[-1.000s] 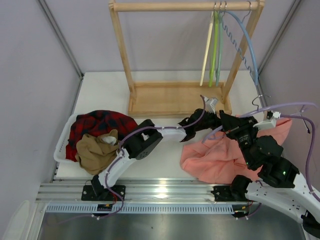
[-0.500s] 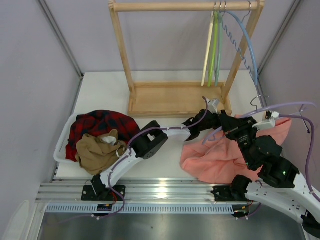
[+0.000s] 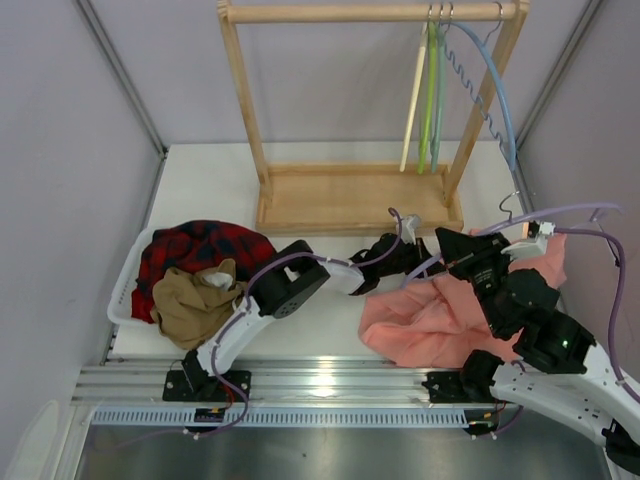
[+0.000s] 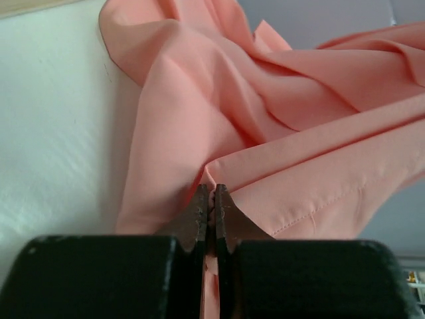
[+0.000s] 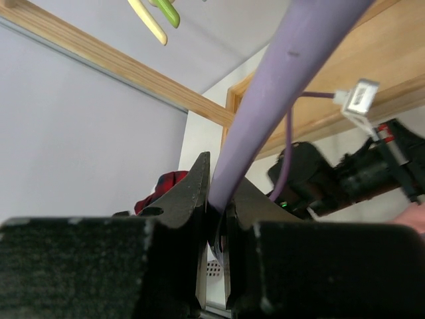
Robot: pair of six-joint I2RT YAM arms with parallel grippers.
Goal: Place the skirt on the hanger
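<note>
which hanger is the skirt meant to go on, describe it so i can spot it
Start at the wooden rack at the back, then look down to its right, where the pink skirt lies. The hanger is the thin lilac arc over the skirt, clamped in the right end effector. Unlike the cream hanger, green hanger and blue hanger, it is off the rack's rail.

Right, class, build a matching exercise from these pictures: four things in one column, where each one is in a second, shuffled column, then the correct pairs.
Things
1. skirt
2. lilac hanger
3. plaid garment
4. blue hanger

Places
A. hung on the rail
B. pinched by the left gripper
C. in the basket
D. clamped in the right gripper

Pairs: 1-B, 2-D, 3-C, 4-A
</note>
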